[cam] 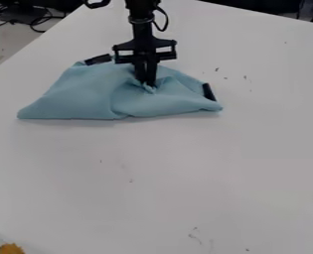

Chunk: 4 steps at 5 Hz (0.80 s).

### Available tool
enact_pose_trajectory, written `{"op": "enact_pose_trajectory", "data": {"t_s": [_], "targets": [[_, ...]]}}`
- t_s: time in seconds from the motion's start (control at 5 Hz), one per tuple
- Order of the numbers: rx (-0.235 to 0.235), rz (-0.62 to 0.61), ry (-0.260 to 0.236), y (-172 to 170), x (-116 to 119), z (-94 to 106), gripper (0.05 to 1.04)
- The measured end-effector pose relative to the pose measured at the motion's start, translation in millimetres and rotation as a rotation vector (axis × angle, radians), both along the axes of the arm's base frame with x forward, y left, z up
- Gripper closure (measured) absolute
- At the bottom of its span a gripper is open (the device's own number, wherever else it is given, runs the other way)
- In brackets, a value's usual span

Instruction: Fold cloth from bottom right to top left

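Left: the light blue cloth (79,96) is lying towards the upper left of the white desk (159,173), its left corner tapering to a point, its lower edge running nearly straight across. One black strip (98,59) is edging the cloth at its upper left. Centre: the tool (146,83) is pointing down into the cloth, its fingers closing together on a small puckered bit of fabric; creases are radiating from that pinch. Right: a second black strip (209,92) is sitting near the right corner. Progress, judged: the fold appears to be well advanced, the cloth forming a doubled, roughly triangular shape; whether the bottom-right corner is meeting the top-left one, cannot tell. Remaining: aligning if needed, letting go, withdrawing, the pinched centre possibly needing flattening. Labels: neither strip is bearing any readable writing.
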<state>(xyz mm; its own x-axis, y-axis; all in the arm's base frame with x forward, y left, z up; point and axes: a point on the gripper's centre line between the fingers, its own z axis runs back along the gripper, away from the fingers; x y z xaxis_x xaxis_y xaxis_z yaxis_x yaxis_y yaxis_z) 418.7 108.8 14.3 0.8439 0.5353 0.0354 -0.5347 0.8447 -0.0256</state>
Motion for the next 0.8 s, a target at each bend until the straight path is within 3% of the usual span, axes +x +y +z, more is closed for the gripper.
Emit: {"op": "enact_pose_trajectory", "data": {"t_s": [0.2,0.4,0.6,0.8], "targets": [[0.058,-0.032,0.023,-8,-5,-0.6,0.59],[0.175,-0.092,0.032,-23,-10,15.8,0.291],[0.285,-0.141,-0.013,-41,-13,42.7,0.083],[0.271,-0.138,-0.048,-47,-16,63.5,0.079]]}}
